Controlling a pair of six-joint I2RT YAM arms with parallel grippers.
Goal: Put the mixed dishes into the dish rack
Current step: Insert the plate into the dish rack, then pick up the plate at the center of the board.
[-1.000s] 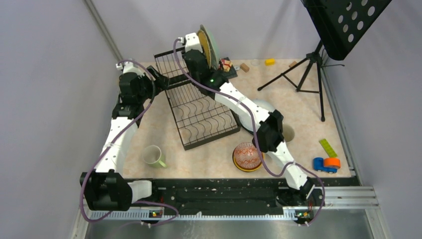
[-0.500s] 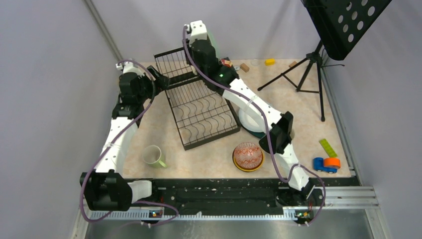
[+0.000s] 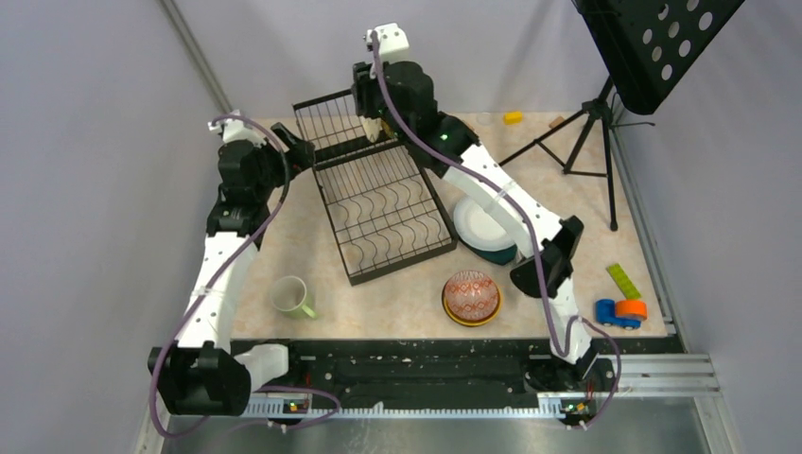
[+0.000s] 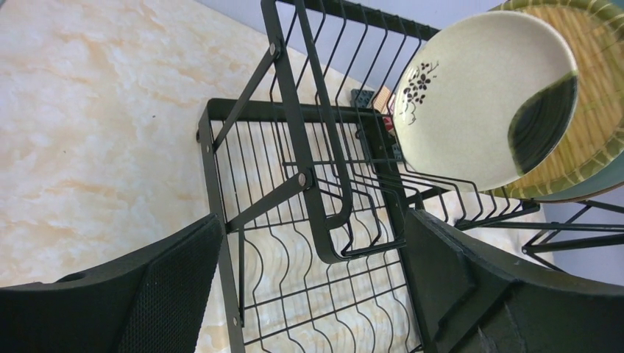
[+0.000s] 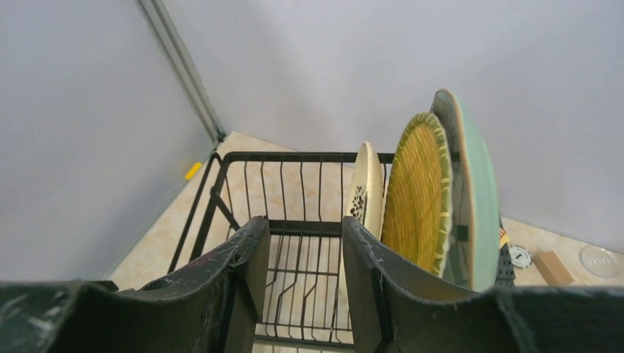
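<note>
Right claw [image 5: 305, 243] has lifted up off the black wire dish rack [image 3: 378, 203] since a second ago, fingers slightly apart and empty. The cream flower-painted plate [image 4: 471, 103] stands on edge in the raised section. Next I'd go for the round white plate [image 3: 482, 225], lying flat on the table back toward my base with the right arm nearer, while the left claw [image 4: 313, 220] gapes wide by the rack, empty.

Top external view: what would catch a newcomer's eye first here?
Three plates stand on edge in the raised far section of the dish rack: cream flowered plate, yellow woven-look plate, pale teal plate. The right tool hangs open right by them. A red-patterned bowl and green mug sit near the front edge.
</note>
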